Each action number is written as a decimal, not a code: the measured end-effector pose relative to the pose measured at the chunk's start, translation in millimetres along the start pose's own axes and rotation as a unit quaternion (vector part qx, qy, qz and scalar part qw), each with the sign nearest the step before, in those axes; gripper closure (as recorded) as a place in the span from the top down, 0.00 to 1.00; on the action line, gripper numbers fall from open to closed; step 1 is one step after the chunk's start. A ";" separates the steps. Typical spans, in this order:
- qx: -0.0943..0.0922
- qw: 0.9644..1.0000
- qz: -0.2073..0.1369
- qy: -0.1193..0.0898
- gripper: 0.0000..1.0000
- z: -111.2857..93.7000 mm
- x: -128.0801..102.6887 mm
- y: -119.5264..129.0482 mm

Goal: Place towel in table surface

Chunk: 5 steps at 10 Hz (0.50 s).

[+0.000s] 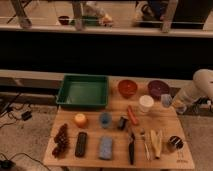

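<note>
Gripper (178, 106) at right side of frame, on the end of white arm (200, 86), over the upper right corner of table surface (162, 125). Claw closed. Towel (166, 100) just left of the claw tip, between white tub (146, 103) and gripper, just below purple bowl (158, 89). Pinched in the claw or only next to it: cannot tell. Resting on the wood or hanging above it: cannot tell either.

Green tray (82, 76) at upper left of table, orange bowl (127, 88) right of it. Middle row, left to right: orange round item (80, 120), blue cup (105, 119), small dark object (122, 122), red-orange stick (132, 116). Front row: dark cluster (61, 140), dark bar (80, 144), blue sponge (105, 147), dark-handled tool (131, 148)
</note>
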 end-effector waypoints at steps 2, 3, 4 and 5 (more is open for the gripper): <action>-0.010 1.000 0.001 0.004 0.16 10.4 3.0 2.3; -0.019 1.000 0.002 0.008 0.16 18.3 5.3 4.5; -0.025 1.000 0.003 0.010 0.16 26.8 6.7 4.2; -0.032 0.999 0.003 0.014 0.16 32.7 8.6 6.0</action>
